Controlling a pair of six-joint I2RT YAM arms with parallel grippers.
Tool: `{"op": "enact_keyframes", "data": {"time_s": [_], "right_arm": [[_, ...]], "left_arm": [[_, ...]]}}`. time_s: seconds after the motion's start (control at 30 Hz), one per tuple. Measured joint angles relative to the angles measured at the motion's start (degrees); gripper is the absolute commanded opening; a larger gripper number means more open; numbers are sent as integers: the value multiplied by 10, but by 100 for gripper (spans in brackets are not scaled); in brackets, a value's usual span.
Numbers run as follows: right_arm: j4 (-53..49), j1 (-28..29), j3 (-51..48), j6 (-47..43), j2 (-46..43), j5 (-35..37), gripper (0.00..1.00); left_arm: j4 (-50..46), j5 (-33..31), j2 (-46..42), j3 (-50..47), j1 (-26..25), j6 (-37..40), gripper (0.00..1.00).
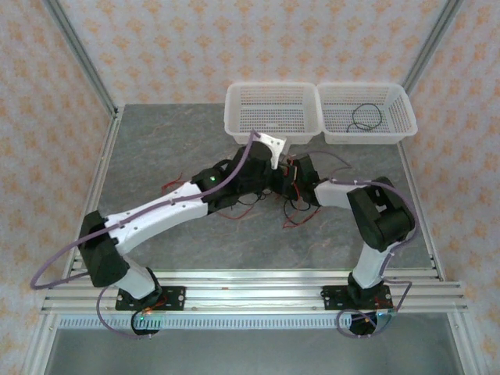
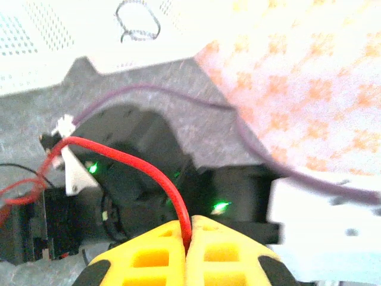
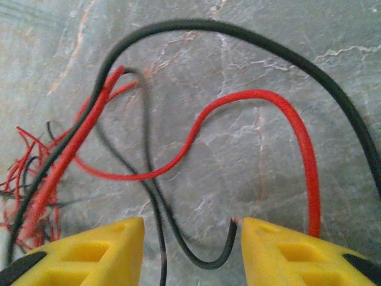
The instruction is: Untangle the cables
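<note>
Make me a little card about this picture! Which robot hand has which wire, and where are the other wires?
left tool: shut, pinching a red cable
right tool: open, with a black cable curving between its fingers, not pinched
tangle: thin red and black strands bunched on the grey table
left basket: white, at the table's far edge
right basket: white, beside the left one, with a black loop of cable inside

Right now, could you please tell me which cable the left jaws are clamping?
The red cable, pinched in the left gripper, jaws shut; the black cable lies free on the table.
</note>
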Motion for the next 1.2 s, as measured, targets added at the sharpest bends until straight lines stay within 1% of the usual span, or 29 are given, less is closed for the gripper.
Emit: {"op": "enact_keyframes", "data": {"time_s": [0.17,0.33,0.77,0.93,1.03,1.2], "right_arm": [[3,1,8,2,12,30,47],[9,2,10,2,17,49,47],[17,5,10,2,20,78,47],[16,6,7,-1,13,85,50],[-4,6,-6,-12,-9,96,51],[-62,6,-33,-33,-99,119,54]], "left_arm": [[-10,-21,-54,19,0,10,0],[-24,-29,-86,27,0,10,0],[-53,-40,-108,153,0,36,0],[-58,-68,-102,183,1,54,0],[-65,-84,-79,209,20,56,0],[-68,-89,-23,239,89,56,0]]}}
